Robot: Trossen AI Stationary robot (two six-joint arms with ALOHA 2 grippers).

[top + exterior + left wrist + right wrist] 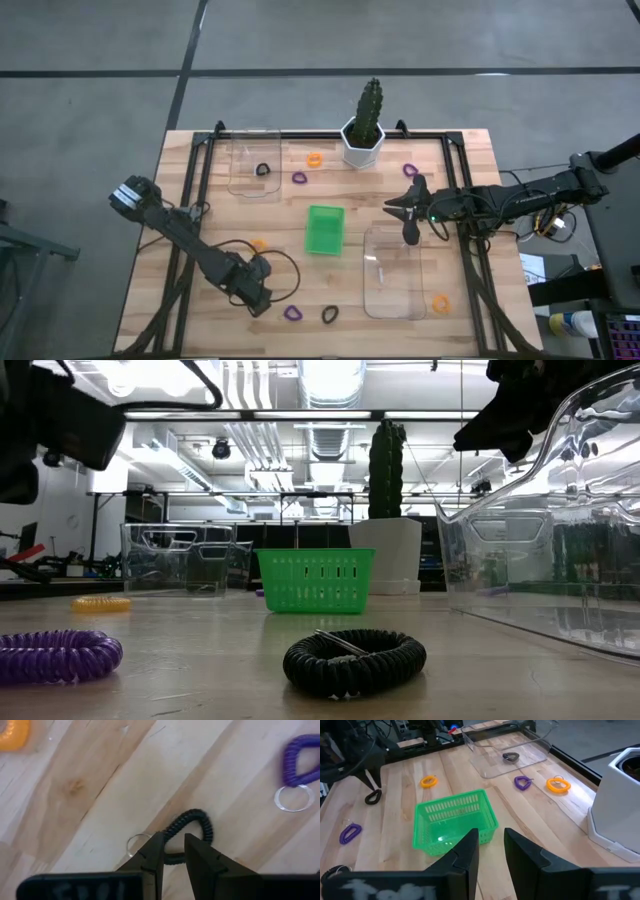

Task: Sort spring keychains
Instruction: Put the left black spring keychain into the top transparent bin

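Note:
Spring keychains lie scattered over the wooden table: a purple one [292,313] and a black one [330,313] near the front edge, and an orange one [259,245] left of the small green tray [324,228]. Others lie at the back, orange [314,158] and purple [299,177], and a black one [263,169] lies inside the far clear tray [240,180]. My left gripper [173,840] is at the front left, pointing down, part open just above another black keychain [197,820]. My right gripper [491,845] hovers open over the far end of the near clear tray [394,272]. My left gripper has not yet pinched the black keychain's coil [172,856] between its two fingers, which come from above and point down. The loop [202,822] and its metal ring [136,842] stick out beyond the fingertips. The keychain lies on the table.
A white pot with a cactus [364,140] stands at the back centre. A purple keychain [411,169] lies right of it and an orange one [441,301] beside the near clear tray. Black frame rails [195,190] run along both sides of the table.

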